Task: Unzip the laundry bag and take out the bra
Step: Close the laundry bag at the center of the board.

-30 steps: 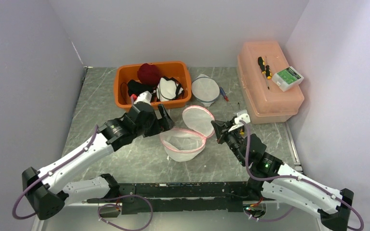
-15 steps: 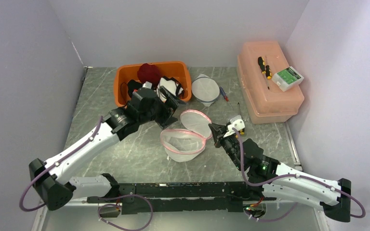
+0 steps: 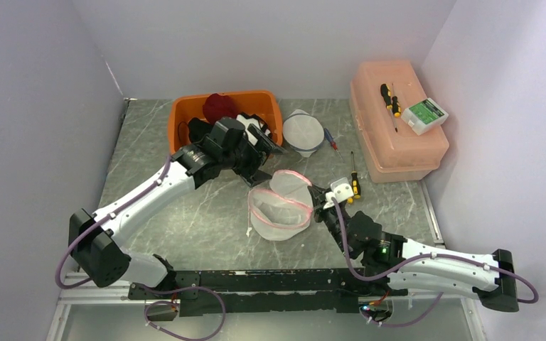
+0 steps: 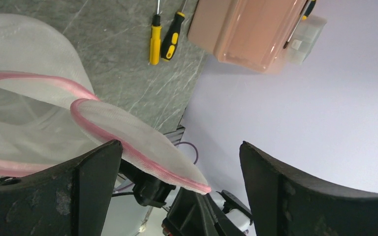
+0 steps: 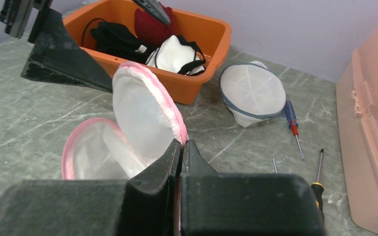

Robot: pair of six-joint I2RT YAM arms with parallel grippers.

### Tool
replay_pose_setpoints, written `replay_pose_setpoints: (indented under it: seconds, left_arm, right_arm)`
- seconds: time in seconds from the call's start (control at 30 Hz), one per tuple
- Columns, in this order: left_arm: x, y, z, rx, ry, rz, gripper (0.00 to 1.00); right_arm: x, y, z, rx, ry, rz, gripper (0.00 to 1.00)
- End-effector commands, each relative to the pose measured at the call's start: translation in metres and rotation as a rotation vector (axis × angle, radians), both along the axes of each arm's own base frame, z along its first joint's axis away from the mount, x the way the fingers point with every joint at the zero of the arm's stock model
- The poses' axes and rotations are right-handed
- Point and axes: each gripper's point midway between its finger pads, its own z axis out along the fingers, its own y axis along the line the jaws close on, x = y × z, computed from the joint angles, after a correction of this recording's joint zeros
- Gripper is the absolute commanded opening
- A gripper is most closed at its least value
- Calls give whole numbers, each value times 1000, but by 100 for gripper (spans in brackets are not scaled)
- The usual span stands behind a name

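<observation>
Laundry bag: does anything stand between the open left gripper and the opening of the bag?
No separate thing does. The bag's own flap, pinched upright by the shut right gripper, stands right before the left gripper; the open half of the laundry bag beside it lies uncovered.

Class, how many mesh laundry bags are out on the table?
2. The pink-trimmed bag lies open mid-table; the dark-trimmed bag sits beside the orange bin. More may be hidden inside the bin.

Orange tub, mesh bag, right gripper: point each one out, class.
Orange tub [image 5: 189, 89], right wrist view, front wall.
Mesh bag [image 3: 277, 217], top view, lower half's netting.
Right gripper [image 5: 181, 146], right wrist view, between its fingertips.
</observation>
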Motion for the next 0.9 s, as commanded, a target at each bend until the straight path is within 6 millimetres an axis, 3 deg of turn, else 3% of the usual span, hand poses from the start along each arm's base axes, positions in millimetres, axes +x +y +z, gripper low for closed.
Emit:
replay_pose_setpoints:
  seconds: [0.0,0.5,0.87]
  left_arm:
    - [-18,4,8,-31,-10,-54,94]
    - [-44,33,8,-13,-14,-54,94]
    - [-19,0,16,-36,38,-84,94]
  right_arm:
    - [3,-5,9,31,-30,-48,0]
    - [5,-7,16,31,-51,-76,0]
    - [-1,7,19,-12,-94,-39,0]
